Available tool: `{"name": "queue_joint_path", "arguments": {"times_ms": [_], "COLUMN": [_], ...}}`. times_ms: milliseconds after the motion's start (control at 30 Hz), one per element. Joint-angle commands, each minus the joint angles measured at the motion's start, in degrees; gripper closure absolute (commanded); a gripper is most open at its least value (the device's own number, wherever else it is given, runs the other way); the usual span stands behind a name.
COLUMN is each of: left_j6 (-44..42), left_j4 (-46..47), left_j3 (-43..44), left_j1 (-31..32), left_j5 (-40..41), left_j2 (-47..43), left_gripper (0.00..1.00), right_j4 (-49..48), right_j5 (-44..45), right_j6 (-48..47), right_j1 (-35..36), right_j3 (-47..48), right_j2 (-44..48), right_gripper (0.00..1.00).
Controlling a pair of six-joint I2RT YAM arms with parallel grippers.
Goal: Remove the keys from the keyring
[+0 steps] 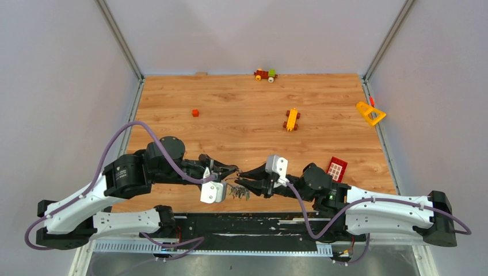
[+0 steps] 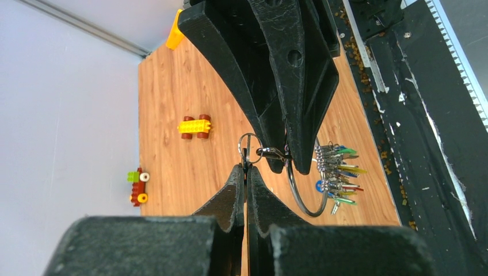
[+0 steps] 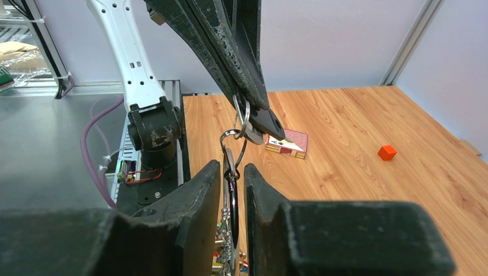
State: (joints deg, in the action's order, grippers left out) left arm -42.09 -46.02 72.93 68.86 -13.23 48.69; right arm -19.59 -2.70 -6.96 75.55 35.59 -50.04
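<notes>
**Top external view.** The left gripper [image 1: 235, 171] and right gripper [image 1: 240, 178] meet tip to tip at lower centre, above the table's [image 1: 241, 138] near edge. The keys [image 1: 239, 192] hang in a bunch just below them. A red box [image 1: 336, 168] lies right of the right wrist. An orange cube [image 1: 195, 112], a yellow brick car [image 1: 292, 119], a yellow triangle piece [image 1: 370, 113] and a red-green vehicle [image 1: 265, 75] lie well apart, further up.

**Left wrist view.** The left gripper [image 2: 246, 169] is clenched on a small ring [image 2: 248, 142]. The right gripper [image 2: 288, 164] fills the upper centre, part open around the keyring [image 2: 293, 187]. The keys [image 2: 339, 172] fan out to the right.

**Right wrist view.** The right gripper [image 3: 232, 172] is part open around the keyring [image 3: 232, 201], seen edge-on. The left gripper [image 3: 259, 112] descends from the top, blocking the centre and pinching the small ring [image 3: 241, 115].
</notes>
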Motion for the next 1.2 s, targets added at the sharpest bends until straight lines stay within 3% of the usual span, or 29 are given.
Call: {"name": "queue_joint_path", "arguments": {"times_ms": [0,433,833,1167], "left_j6": [1.05,1.44,1.51,3.59], "left_j4": [4.12,4.75,5.23,8.2], "left_j3": [1.76,1.18,0.91,-1.59], "left_j1": [-0.12,-0.13,-0.1,-0.13], "left_j5": [-1.3,-1.8,-1.34,1.68], "left_j2": [-0.09,0.07,-0.24,-3.67], "left_gripper": [1.0,1.0,1.0,1.0], "right_j4": [-3.16,-3.33,-3.48,-2.52], "right_j5": [-0.9,-0.44,-0.08,5.1], "right_j6": [0.89,0.77,0.94,3.09], "right_j1": [-0.18,-0.21,-0.2,-0.19], "right_j3": [0.44,0.02,-0.52,0.27], "right_j2": [1.19,2.36,2.06,1.56], "right_gripper": [0.77,0.79,1.0,1.0]}}
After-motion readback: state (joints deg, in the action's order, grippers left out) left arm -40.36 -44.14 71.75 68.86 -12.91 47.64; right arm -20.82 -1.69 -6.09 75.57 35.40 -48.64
